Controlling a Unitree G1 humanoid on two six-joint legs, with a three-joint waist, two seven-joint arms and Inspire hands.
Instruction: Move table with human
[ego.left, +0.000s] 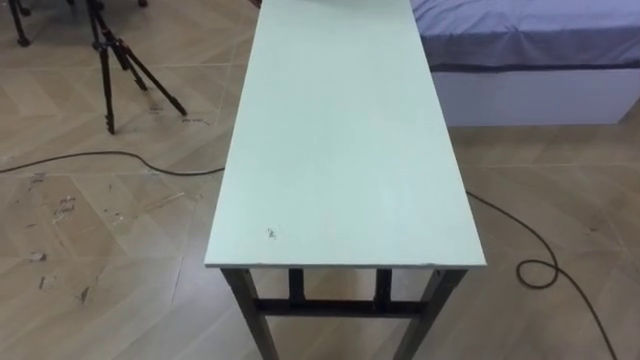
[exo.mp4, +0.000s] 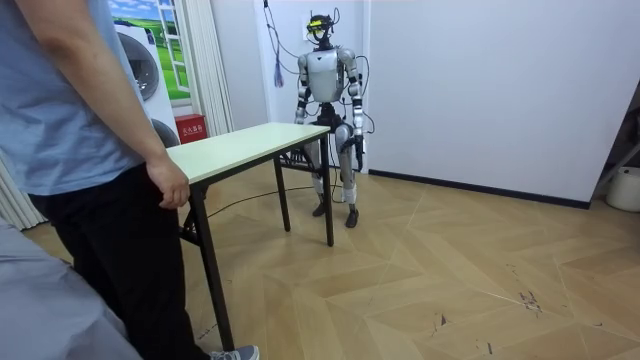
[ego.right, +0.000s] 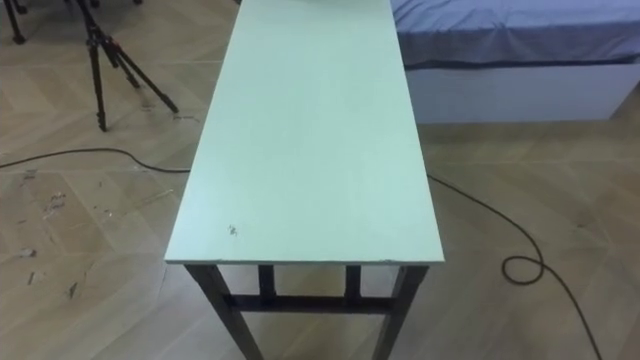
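Bright, even indoor light — only soft shadow beneath the table (ego.left: 340, 150).

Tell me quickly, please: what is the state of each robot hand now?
Left robot hand: hangs beside the thigh; open or closed cannot be told.
Right robot hand: low, near the far end of the table; cannot be told.

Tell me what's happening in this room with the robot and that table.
A person and the robot stand at opposite short ends of a long pale green table. The person's hand is at the edge of their end, while the robot's end is untouched. The table's legs are on the wooden floor, with a bed to the robot's right and a tripod to its left.
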